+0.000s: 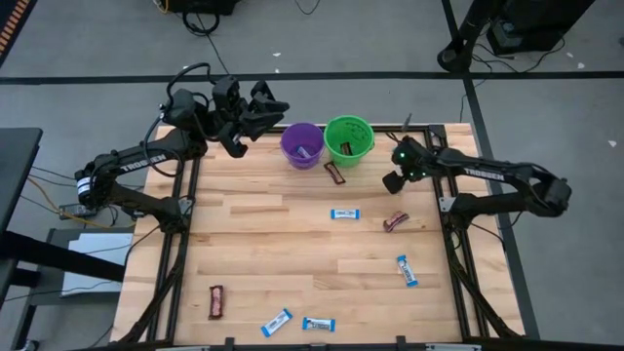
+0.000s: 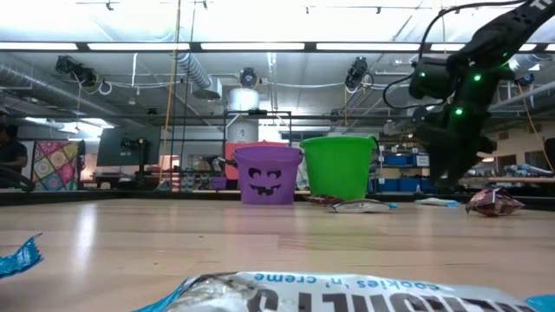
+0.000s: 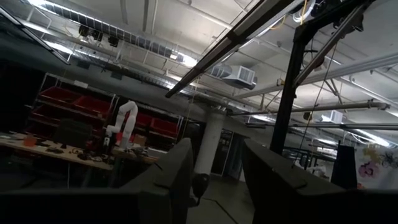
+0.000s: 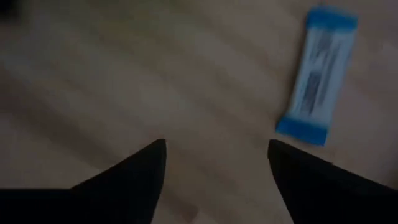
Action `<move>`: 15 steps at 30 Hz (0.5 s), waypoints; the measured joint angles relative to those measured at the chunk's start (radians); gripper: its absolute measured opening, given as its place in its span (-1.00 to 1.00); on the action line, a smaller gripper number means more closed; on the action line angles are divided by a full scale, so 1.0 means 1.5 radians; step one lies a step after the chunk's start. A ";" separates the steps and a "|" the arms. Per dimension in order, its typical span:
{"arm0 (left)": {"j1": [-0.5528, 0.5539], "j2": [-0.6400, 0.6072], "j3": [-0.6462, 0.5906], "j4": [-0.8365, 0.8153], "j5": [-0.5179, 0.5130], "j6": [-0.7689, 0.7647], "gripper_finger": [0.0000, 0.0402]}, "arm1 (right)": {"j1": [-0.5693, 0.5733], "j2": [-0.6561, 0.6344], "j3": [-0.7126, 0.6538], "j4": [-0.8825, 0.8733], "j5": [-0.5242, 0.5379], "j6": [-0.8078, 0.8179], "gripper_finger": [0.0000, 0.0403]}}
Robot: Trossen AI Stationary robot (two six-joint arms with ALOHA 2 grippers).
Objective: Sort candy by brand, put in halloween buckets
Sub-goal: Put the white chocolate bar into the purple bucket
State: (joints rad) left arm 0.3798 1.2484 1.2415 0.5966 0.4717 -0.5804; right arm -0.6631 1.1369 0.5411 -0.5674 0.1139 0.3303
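Blue-and-white candy bar (image 4: 317,78) flat on wood, long axis alongside right fingers (image 4: 137,177)

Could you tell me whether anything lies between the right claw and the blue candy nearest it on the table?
Nothing visible does. The right claw is open above bare table, and the blue candy lies flat in the open, apart from the other bars.

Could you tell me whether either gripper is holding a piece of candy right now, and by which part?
Nothing is held. The right gripper is open over bare table beside a blue-and-white candy; the left gripper is raised, empty.
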 joint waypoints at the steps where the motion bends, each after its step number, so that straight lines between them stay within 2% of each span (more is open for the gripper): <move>1: 0.000 0.000 0.000 -0.001 0.000 0.000 -0.29 | -0.001 0.006 0.000 0.020 0.016 0.005 0.49; 6: 0.000 0.000 0.000 -0.004 0.000 -0.001 -0.29 | -0.013 0.034 0.010 0.056 0.083 0.027 0.50; 15: -0.002 0.000 0.000 -0.010 0.000 -0.005 -0.29 | -0.070 0.114 0.010 0.080 0.079 0.022 0.47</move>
State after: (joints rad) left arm 0.3767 1.2484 1.2415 0.5822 0.4721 -0.5873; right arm -0.7679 1.3082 0.5564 -0.4471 0.2324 0.3634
